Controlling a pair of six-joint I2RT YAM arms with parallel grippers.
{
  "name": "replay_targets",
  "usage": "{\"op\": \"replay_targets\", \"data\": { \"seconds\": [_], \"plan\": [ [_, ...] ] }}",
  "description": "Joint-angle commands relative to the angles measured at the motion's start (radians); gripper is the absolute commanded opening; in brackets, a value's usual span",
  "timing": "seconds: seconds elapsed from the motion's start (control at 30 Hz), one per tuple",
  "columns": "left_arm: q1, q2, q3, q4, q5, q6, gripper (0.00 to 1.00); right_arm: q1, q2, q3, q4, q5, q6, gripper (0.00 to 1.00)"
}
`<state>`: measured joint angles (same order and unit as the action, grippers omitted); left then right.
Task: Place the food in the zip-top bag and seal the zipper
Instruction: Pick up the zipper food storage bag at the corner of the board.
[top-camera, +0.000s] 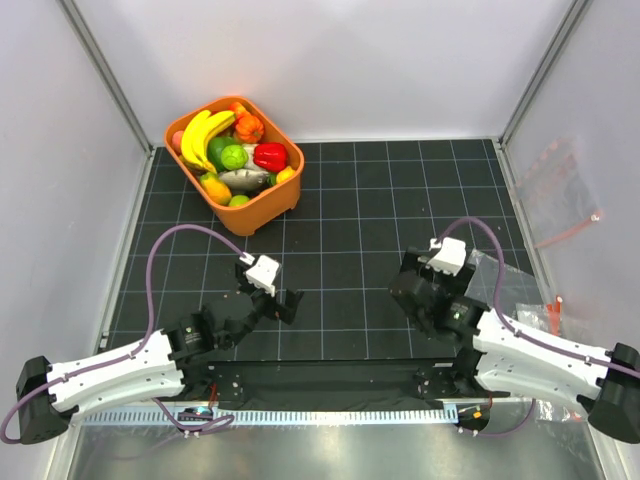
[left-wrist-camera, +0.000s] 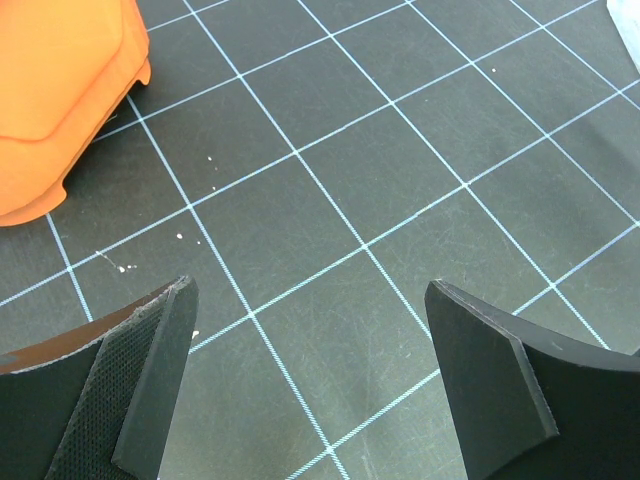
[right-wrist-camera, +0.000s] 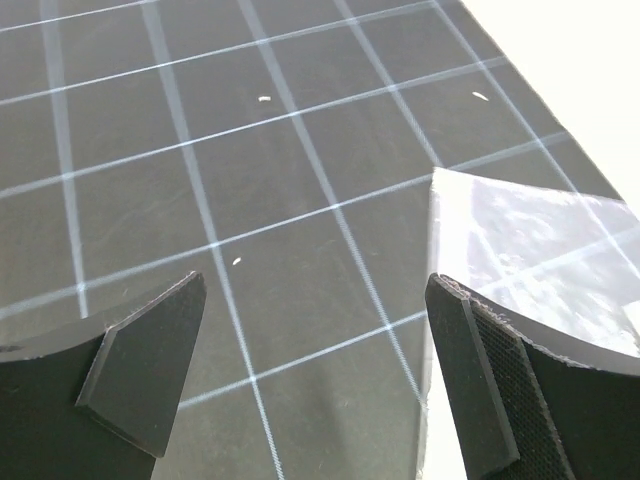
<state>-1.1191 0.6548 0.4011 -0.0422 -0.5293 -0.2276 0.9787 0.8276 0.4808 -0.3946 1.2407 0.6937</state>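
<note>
A black mat ruled with thin white grid lines (top-camera: 350, 200) lies between plain white panel walls (top-camera: 330, 60) framed by grey metal posts (top-camera: 105, 70); the lighting seems even and diffuse.

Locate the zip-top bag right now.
In the top view the zip-top bag lies flat at the right edge of the mat, beside the right arm, far from the orange tub back left.

One tub (top-camera: 262, 212), one bag (right-wrist-camera: 530, 250), two hands (left-wrist-camera: 310, 300) (right-wrist-camera: 315, 290)

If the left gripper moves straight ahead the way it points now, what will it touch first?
Most likely the bare black mat: the open left gripper tilts down toward it. The orange tub lies off to one side, outside that line. Depth is unclear.
</note>
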Motion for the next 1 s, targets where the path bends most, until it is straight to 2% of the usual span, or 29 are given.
{"op": "replay_targets", "data": {
  "seconds": [0.0, 0.03, 0.27, 0.47, 0.63, 0.77, 0.97],
  "plan": [
    [-0.002, 0.006, 0.025, 0.038, 0.0, 0.005, 1.0, -0.11, 0.08, 0.168, -0.258, -0.033, 0.233, 1.0],
    [-0.002, 0.009, 0.027, 0.038, 0.002, 0.005, 1.0, -0.129, 0.102, 0.218, -0.335, -0.049, 0.248, 1.0],
    [-0.002, 0.035, 0.038, 0.038, 0.023, 0.004, 0.99, -0.255, 0.292, 0.36, -0.527, -0.22, 0.303, 1.0],
    [-0.002, 0.032, 0.036, 0.038, 0.031, 0.001, 1.0, -0.354, 0.481, 0.433, -0.633, -0.288, 0.403, 1.0],
    [-0.002, 0.031, 0.036, 0.038, 0.038, -0.003, 1.0, -0.406, 0.692, 0.514, -0.757, -0.3, 0.469, 0.94],
    [-0.002, 0.032, 0.036, 0.038, 0.043, -0.003, 1.0, -0.428, 0.784, 0.522, -0.722, -0.337, 0.445, 0.91],
    [-0.002, 0.025, 0.033, 0.038, 0.043, -0.004, 1.0, -0.497, 0.814, 0.472, -0.624, -0.409, 0.418, 0.9]
  ]
}}
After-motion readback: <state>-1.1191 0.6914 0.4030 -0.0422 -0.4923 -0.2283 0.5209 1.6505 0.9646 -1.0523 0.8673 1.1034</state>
